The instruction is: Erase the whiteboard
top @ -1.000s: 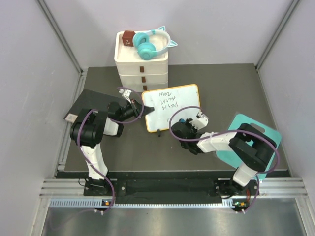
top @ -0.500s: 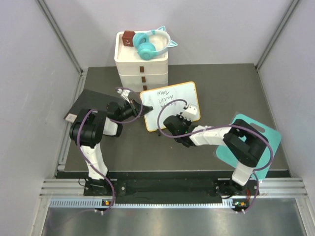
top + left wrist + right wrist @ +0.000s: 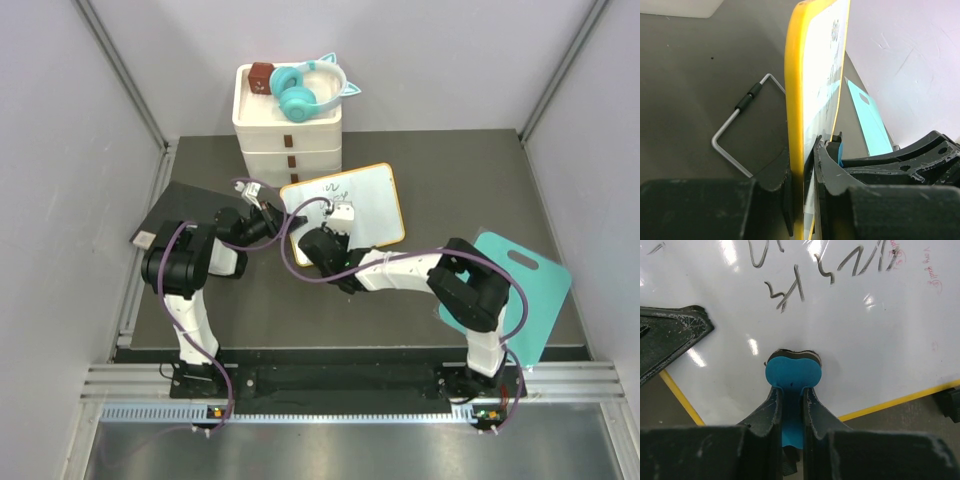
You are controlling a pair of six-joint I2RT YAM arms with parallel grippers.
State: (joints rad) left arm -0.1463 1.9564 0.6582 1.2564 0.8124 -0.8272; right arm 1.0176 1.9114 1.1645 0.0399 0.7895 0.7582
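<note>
At the middle of the worktop, in your overhead view, the whiteboard point(image 3: 362, 200) sits just at 5 o'clock of the drawer stack point(image 3: 288, 135). Your left gripper point(image 3: 283, 219) meets its 9 o'clock edge, and your right gripper point(image 3: 337, 214) is on its face. The cutting board point(image 3: 535, 285) lies well apart at 4 o'clock.

From your left wrist, the jaws pinch the whiteboard's point(image 3: 795, 100) yellow frame, one on each side. A wire stand point(image 3: 737, 125) shows at 9 o'clock.

From your right wrist, the jaws are pressed together on a blue eraser point(image 3: 792, 372). Its head touches the whiteboard's point(image 3: 875, 340) white face. Dark scribbles point(image 3: 790, 287) sit at 12 o'clock of the eraser.
</note>
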